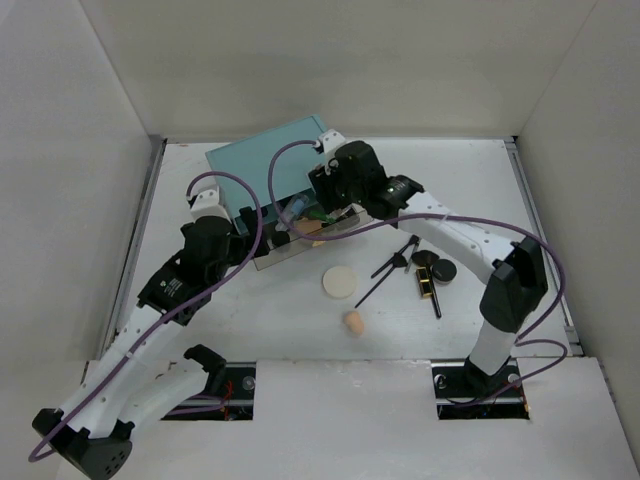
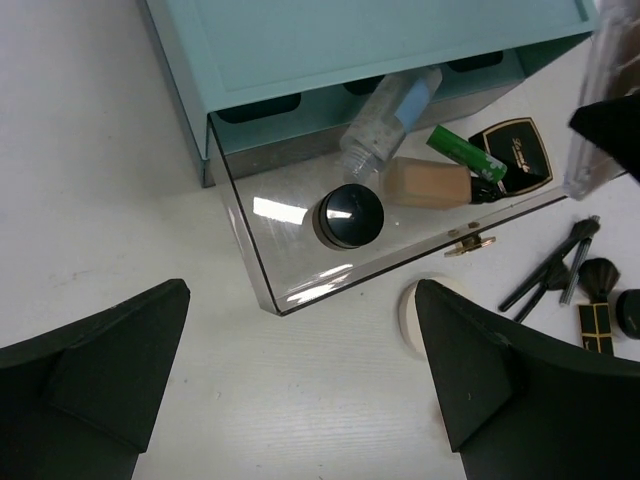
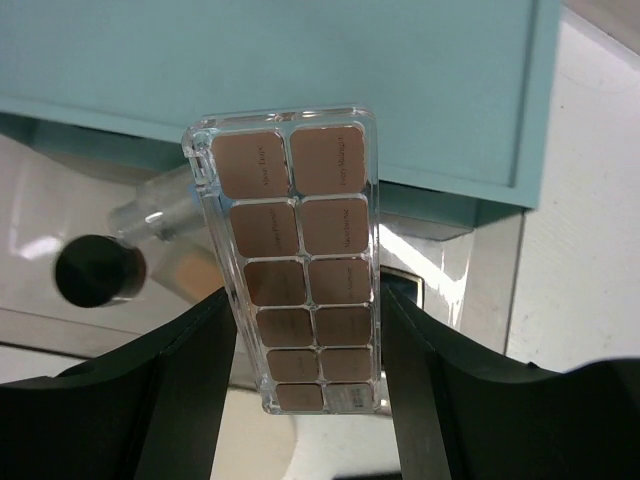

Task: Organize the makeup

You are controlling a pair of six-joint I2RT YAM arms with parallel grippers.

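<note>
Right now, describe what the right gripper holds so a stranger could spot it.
Start at the teal box; its clear drawer stands pulled out. Over that drawer the right gripper grips a clear palette, the only thing with two columns of brown squares.

Robot lab test cell, not a home; flat white table [image 1: 250,330] was boxed in on three sides by plain white wall panels [image 1: 330,60]; two black-and-white jointed robot arms, left arm [image 1: 190,265] and right arm [image 1: 470,245], were bolted into cut-outs at the table's near edge; loose purple cables [image 1: 270,185] looped along them; grey metal rail [image 1: 137,250] edged the table's left side; household things looked like staged props: teal box with a clear pulled-out drawer [image 1: 265,160], clear plastic palette of brown shades [image 3: 300,270], small black cosmetics [image 1: 432,272] scattered on the tabletop; lighting was flat and even.
</note>
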